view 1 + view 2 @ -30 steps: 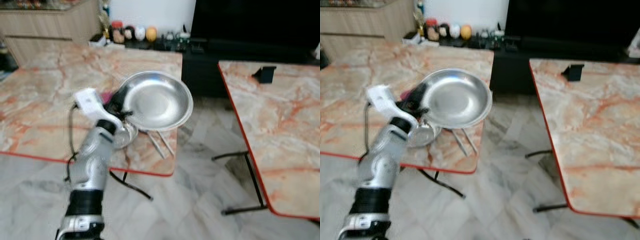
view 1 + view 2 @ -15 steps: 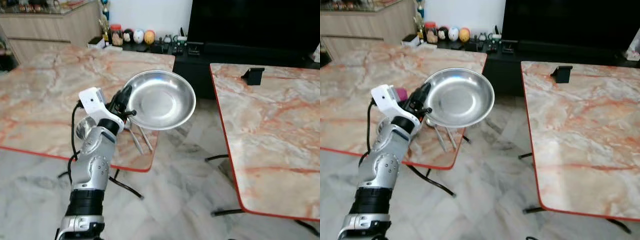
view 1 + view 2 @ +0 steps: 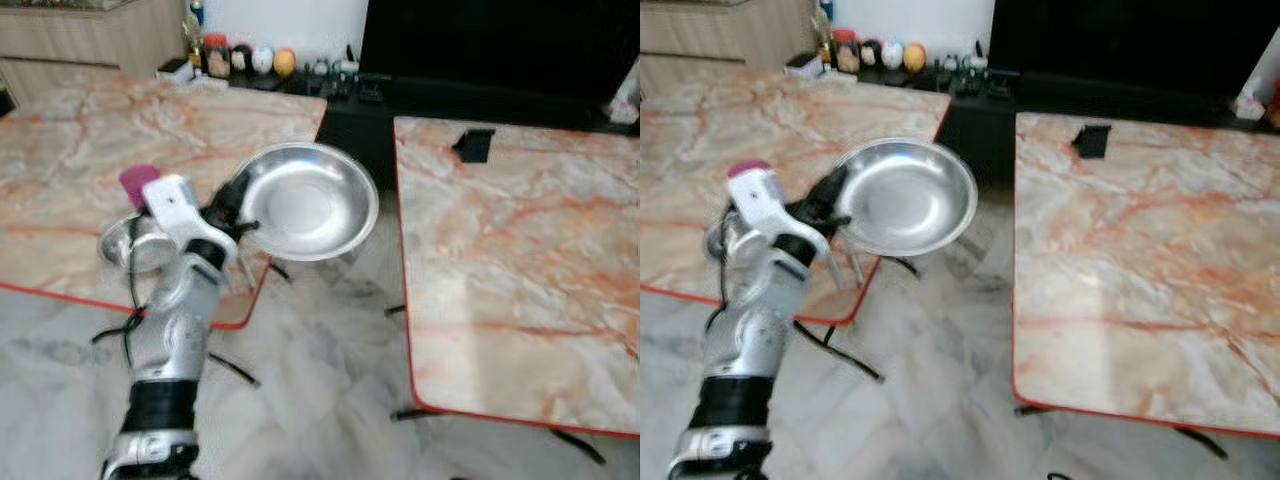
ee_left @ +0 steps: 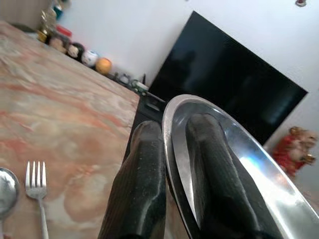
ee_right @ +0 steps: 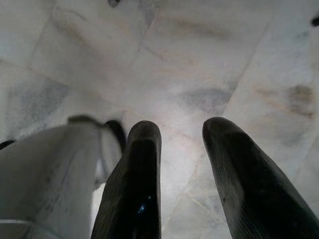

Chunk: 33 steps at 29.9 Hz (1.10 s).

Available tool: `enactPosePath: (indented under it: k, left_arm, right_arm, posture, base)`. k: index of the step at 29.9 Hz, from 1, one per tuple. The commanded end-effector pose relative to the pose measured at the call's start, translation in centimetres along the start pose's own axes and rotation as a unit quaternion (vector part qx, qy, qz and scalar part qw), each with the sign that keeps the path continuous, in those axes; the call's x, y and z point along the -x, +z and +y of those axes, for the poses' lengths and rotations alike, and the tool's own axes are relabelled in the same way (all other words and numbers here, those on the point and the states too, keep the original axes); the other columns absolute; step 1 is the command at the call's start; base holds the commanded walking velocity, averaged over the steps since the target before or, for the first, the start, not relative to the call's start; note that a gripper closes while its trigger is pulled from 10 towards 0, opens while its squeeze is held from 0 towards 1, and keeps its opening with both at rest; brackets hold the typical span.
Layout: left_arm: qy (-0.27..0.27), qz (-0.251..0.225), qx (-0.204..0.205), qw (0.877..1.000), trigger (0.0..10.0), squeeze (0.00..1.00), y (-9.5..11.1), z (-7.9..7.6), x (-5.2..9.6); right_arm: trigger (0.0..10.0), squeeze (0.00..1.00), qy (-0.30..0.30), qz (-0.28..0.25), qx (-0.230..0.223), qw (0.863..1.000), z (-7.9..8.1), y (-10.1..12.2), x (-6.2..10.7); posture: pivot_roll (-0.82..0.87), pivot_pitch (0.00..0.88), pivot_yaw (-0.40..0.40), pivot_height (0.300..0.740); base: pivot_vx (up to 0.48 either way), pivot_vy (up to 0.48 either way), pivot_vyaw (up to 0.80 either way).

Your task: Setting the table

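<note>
Left gripper (image 4: 172, 164): two long black fingers (image 4: 142, 184) clamped on the rim of a shallow round silver metal dish (image 3: 305, 200), one finger outside the rim, the other inside the bowl. Dish is held in the air, tilted, hanging past the corner of the left marble-patterned worktop with red edge (image 3: 70, 150), partly above the gap between the two worktops. Left silver arm (image 3: 175, 320) rises from below, elbow bent, wrist angled toward the dish, white wrist module on top.

On the left worktop near the arm: a small round silver bowl (image 3: 130, 243) with a pink object (image 3: 136, 183) just behind it. Left wrist view shows a silver fork (image 4: 36, 191) and a silver spoon (image 4: 6, 189) lying side by side on that worktop.

Right marble-patterned worktop (image 3: 520, 260) carries a small black stand (image 3: 472, 145) near its far edge. Black TV screen (image 4: 224, 99) and a row of small figurines (image 3: 245, 60) at the back wall.

Right gripper (image 5: 182, 174): fingers apart, holding nothing, pointing down at the grey marble floor (image 5: 199, 64); arm hangs idle.
</note>
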State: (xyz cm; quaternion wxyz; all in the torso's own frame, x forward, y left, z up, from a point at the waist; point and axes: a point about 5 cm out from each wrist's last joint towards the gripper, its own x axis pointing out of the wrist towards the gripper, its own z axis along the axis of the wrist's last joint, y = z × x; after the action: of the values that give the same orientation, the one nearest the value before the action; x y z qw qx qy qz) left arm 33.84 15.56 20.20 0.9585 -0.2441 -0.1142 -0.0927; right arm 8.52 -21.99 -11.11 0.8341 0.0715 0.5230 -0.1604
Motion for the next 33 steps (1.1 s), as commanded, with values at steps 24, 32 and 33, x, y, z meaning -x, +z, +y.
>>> enactPosePath:
  k: [24,32,33]
  left_arm:
    - [-0.019,0.009,-0.009,1.000,10.0,0.00,-0.16,-0.67,0.02]
    - [-0.070,0.039,-0.043,0.996,10.0,0.00,-0.18,-0.65,0.24]
    - [-0.076,0.043,-0.049,0.995,10.0,0.00,-0.14,-0.58,0.26]
  right_arm:
    - [10.0,0.00,-0.003,-0.001,-0.001,1.000,-0.41,0.16,-0.01]
    - [10.0,0.00,-0.003,-0.002,0.002,1.000,-0.38,0.18,-0.01]
    - [10.0,0.00,-0.002,-0.002,0.002,1.000,-0.38,0.18,-0.01]
  posture:
    - [0.13,0.000,-0.068,0.728]
    - [0.13,0.000,-0.074,0.728]
    - [0.13,0.000,-0.074,0.728]
  base:
    - [0.000,-0.262,0.00]
    - [0.000,-0.262,0.00]
    - [0.000,-0.262,0.00]
